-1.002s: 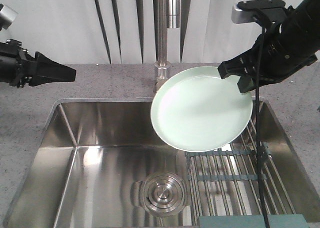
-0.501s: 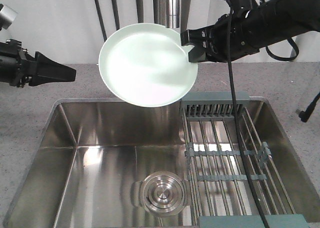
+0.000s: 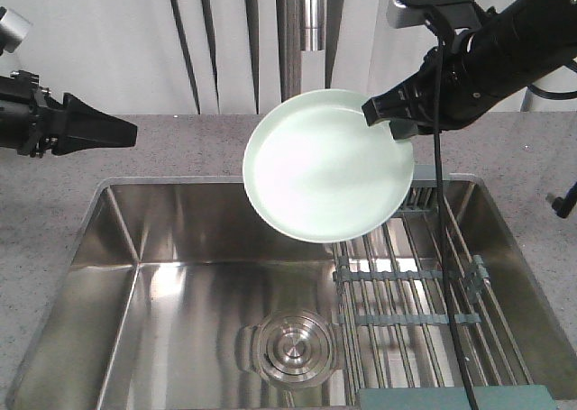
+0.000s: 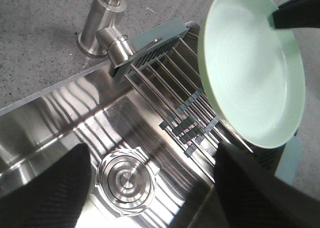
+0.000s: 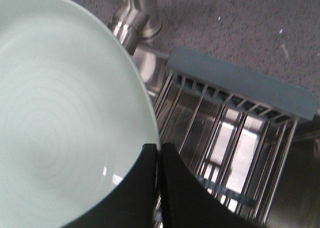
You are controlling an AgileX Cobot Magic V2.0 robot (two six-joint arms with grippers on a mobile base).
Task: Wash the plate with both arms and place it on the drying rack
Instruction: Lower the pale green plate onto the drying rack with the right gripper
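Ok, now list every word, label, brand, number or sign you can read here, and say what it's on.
None. No view shows readable text: the plate, the drying rack, the faucet and the sink are all plain, with no label, brand or number visible.

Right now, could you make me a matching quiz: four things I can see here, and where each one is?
1 plate
2 drying rack
3 round drain
4 left hand

A on the sink floor
B held up by the right hand
C over the counter, empty
D across the sink's right side

Pairs: 1-B, 2-D, 3-A, 4-C
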